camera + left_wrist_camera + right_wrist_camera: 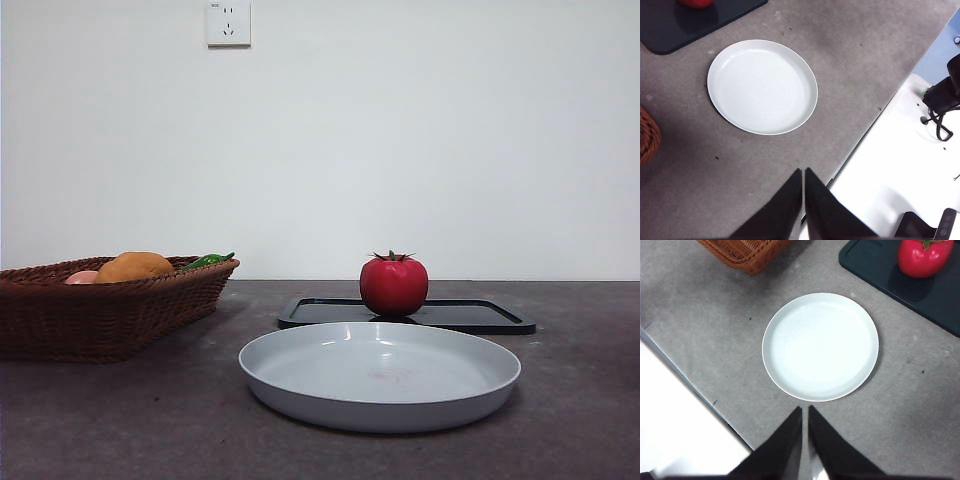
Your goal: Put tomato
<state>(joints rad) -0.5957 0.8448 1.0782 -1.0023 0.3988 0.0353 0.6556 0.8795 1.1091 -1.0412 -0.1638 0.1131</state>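
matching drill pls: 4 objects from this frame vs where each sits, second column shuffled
Objects:
1. tomato
2. orange fruit
3. grey plate
4. wall socket

Places:
A. on the wall, above the basket
B. on the black tray
C. bare table, in front of the tray
D. in the wicker basket

Pairs: 1-B, 2-D, 3-C, 4-A
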